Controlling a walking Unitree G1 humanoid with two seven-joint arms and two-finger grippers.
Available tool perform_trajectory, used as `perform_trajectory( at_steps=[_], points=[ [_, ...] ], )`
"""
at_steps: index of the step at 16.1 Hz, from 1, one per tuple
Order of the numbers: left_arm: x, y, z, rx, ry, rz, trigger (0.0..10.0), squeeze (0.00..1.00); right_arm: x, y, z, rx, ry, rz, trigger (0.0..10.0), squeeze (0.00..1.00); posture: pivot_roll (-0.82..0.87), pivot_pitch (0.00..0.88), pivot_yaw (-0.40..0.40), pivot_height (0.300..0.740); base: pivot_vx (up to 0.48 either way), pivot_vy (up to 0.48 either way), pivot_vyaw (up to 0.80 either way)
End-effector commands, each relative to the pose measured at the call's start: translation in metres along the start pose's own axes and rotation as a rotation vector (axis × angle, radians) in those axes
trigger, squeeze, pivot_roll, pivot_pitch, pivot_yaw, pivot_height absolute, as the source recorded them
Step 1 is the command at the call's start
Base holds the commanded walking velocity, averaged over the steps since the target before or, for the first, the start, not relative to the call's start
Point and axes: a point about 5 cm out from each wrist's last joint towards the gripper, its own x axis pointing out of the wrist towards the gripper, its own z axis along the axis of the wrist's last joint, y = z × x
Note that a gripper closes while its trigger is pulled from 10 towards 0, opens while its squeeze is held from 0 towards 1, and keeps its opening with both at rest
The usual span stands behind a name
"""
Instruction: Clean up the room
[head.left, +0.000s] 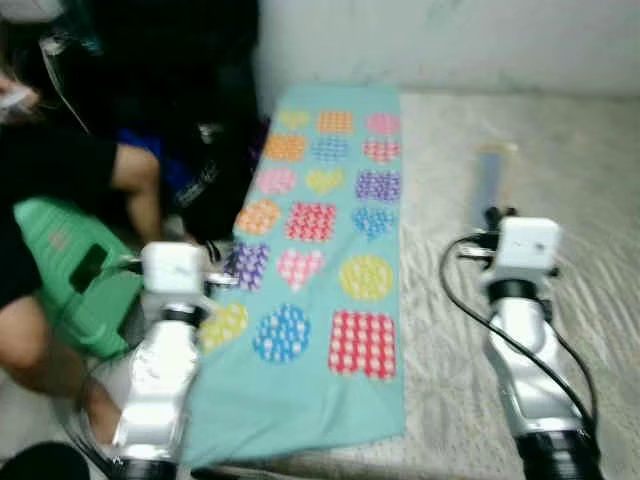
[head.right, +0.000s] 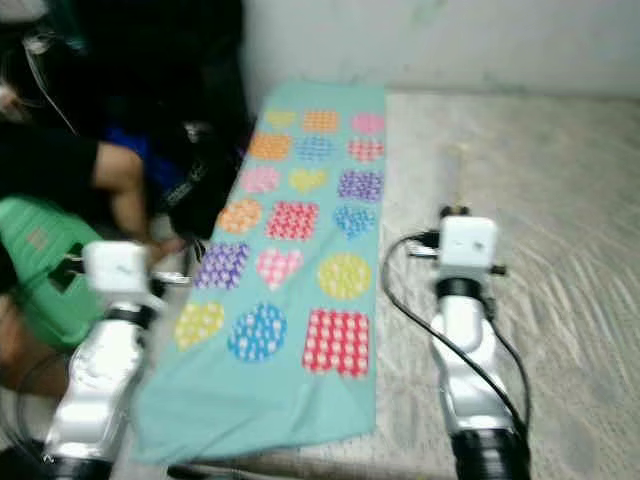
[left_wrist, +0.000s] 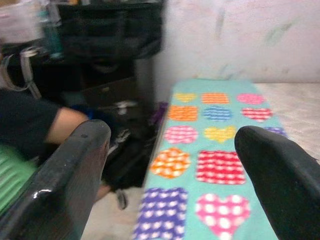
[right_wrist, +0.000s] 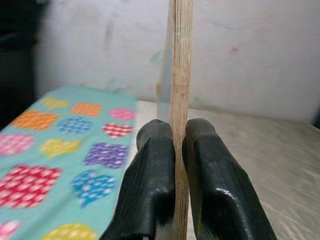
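Right gripper (right_wrist: 179, 145) pinches wooden slat (right_wrist: 180, 65); no writing legible.

This looks like a bedroom in a home. A big bed (head.left: 520, 150) with a pale, wrinkly sheet takes up the right side of the picture. A blue-green blanket (head.left: 320, 260) with bright hearts and dots lies along the middle. A plain white wall (head.left: 450, 40) runs across the top. In the upper left are dark bags and clothes (head.left: 190, 90), and a person (head.left: 60, 190) sits low on the left by something green (head.left: 75, 275).
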Motion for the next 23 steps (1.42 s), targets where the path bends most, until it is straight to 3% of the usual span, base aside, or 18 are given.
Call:
perform_trajectory(
  at_steps=[1,9,16,23],
  points=[
    [-0.002,-0.004,-0.004,-0.016,0.021,-0.016,10.0,0.00,0.002,0.005,0.013,-0.005,-0.064,0.020,10.0,0.00,-0.12,0.000,0.067,0.740,0.000,0.000,0.00],
    [-0.006,-0.009,-0.013,-0.103,0.075,-0.002,10.0,0.00,-0.003,0.007,0.005,0.003,-0.041,0.047,10.0,0.00,-0.12,0.000,0.048,0.740,0.000,0.000,0.00],
    [-0.013,-0.009,-0.019,-0.124,0.108,0.006,10.0,0.00,-0.015,0.006,-0.008,0.041,0.029,0.035,10.0,0.00,-0.12,0.000,0.036,0.740,0.000,0.000,-0.07],
    [-0.016,-0.011,-0.022,-0.120,0.129,0.010,10.0,0.00,-0.012,0.008,-0.008,0.044,0.030,0.048,10.0,0.00,-0.11,0.000,0.030,0.740,-0.183,0.000,-0.14]
  ],
)
